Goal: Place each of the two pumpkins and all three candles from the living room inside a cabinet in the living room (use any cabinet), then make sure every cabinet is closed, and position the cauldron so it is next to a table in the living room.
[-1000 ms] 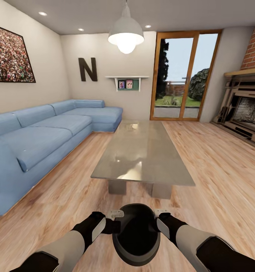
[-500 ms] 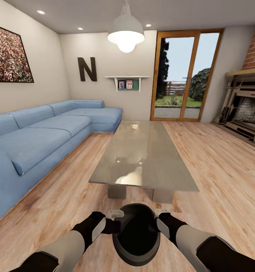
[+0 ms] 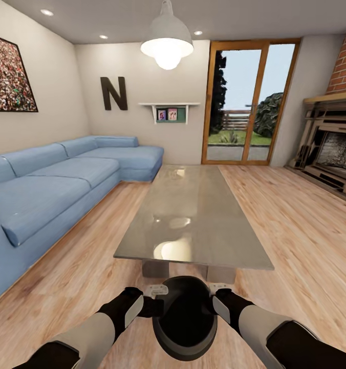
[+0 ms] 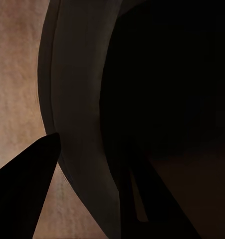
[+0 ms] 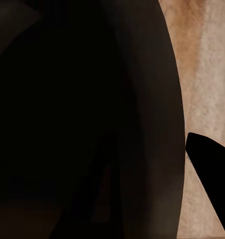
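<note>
The black cauldron [image 3: 185, 318] hangs between my two arms, low in the head view, just above the wooden floor. My left gripper [image 3: 156, 301] is shut on its left rim and my right gripper [image 3: 215, 299] on its right rim. In the left wrist view the cauldron's rim [image 4: 77, 124] runs between one dark finger [image 4: 22, 194] outside and one inside. The right wrist view has the rim [image 5: 157, 114] clamped the same way, with one finger [image 5: 212, 174] outside. The low grey table [image 3: 203, 205] stands right ahead, its near end just past the cauldron.
A long blue sofa [image 3: 55, 189] runs along the left wall. A brick fireplace [image 3: 331, 148] sits at the right, and glass doors [image 3: 242, 102] at the back. Bare wooden floor [image 3: 301, 230] lies on both sides of the table. A pendant lamp [image 3: 167, 43] hangs above.
The whole view has moved forward, so the table's near end now lies closer to the cauldron. Both grippers keep the same hold on the cauldron.
</note>
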Controlling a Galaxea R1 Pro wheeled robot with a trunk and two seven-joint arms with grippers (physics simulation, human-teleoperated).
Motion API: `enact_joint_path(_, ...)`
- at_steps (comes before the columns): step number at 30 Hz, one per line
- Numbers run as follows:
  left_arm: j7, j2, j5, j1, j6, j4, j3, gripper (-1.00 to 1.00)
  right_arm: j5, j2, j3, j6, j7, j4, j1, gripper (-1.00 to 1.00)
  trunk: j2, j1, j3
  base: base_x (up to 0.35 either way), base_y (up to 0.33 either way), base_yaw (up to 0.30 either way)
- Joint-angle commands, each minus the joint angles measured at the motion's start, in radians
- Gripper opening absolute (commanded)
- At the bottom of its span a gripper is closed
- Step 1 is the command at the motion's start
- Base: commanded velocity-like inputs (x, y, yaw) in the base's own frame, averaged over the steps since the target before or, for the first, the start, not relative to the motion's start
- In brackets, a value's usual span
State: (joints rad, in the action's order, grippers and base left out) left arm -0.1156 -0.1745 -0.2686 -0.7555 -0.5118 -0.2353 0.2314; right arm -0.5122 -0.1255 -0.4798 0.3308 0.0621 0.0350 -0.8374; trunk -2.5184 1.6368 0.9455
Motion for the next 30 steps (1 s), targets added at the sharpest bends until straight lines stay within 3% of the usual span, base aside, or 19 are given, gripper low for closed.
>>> enact_joint_path(1,0.001,0.0,-0.05,-0.001,-0.007,-0.004,-0.006,-1.0,-0.018,0.0,0.001,0.005,0.004,0.003,0.0,-1.0,-0.001,0.0,0.001,0.003,0.0,-0.185)
enact_joint_path(6,0.001,0.0,-0.051,-0.001,-0.007,-0.004,-0.006,-1.0,-0.018,0.0,0.001,0.005,0.004,0.003,0.0,-1.0,-0.001,0.0,0.001,0.001,0.0,-0.053)
enact_joint_path(22,0.001,0.0,-0.051,-0.001,-0.007,-0.004,-0.006,-1.0,-0.017,0.0,0.001,0.005,0.004,0.003,0.0,-1.0,-0.004,0.007,0.078,0.0,0.0,0.065)
enact_joint_path(30,0.001,0.0,-0.05,-0.001,-0.007,-0.004,-0.006,-1.0,-0.017,0.0,0.001,0.005,0.002,0.002,0.0,-1.0,-0.004,0.007,0.09,0.0,0.0,0.022)
